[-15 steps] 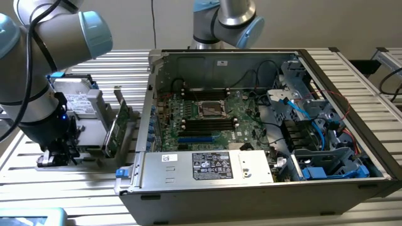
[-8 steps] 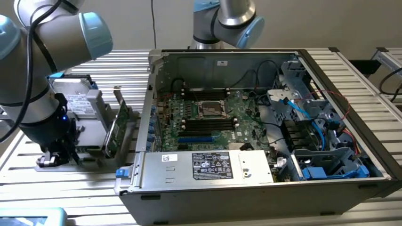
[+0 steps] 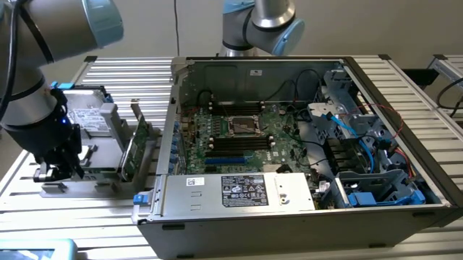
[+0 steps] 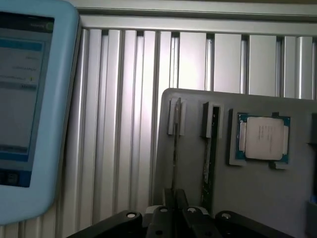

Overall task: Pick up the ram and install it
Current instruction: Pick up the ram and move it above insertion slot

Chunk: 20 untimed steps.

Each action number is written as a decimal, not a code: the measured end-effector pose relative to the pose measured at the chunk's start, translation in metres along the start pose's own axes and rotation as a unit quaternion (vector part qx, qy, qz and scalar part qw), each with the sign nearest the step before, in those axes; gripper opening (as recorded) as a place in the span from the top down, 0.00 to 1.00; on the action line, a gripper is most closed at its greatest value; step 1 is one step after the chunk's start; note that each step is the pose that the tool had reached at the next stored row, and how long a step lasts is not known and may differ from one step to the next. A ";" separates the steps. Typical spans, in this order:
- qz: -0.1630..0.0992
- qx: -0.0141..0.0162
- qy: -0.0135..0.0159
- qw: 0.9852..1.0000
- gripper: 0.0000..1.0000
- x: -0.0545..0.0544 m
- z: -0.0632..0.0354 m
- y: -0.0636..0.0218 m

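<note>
Exterior view high over case (image 3: 289, 233); wrist view close above tray (image 4: 257, 198)

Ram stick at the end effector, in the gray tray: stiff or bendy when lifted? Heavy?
Likely stiff: the ram stick stands straight on edge in its tray slot. Probably light, since it looks very thin. Its narrow edge gives the end effector little to hold, so it may tilt if gripped off-centre.

The arm (image 3: 25, 65) bends down at the exterior view's left, its dark wrist (image 3: 40, 132) aiming the gripper (image 3: 56, 169) straight downward. In the wrist view the fingers (image 4: 181, 198) stand close together (barely a gap between them), pinched on the ram's (image 4: 174, 148) thin edge.
</note>
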<state>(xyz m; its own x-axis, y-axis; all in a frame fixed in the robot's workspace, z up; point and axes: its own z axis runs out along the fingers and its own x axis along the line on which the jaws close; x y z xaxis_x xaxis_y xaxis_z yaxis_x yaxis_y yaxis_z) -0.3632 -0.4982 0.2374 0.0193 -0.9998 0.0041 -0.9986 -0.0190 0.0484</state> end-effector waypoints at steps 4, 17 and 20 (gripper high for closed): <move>0.000 0.000 0.000 1.000 0.87 0.000 -0.0183 0.0009; 0.001 0.000 0.000 1.000 0.87 0.001 -0.0784 -0.0147; 0.001 0.000 0.000 1.000 0.87 0.002 -0.0924 -0.0243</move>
<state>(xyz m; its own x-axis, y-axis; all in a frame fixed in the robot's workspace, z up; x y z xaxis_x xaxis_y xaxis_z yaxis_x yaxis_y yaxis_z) -0.3343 -0.4989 0.3285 0.0182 -0.9998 0.0041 -0.9987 -0.0180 0.0484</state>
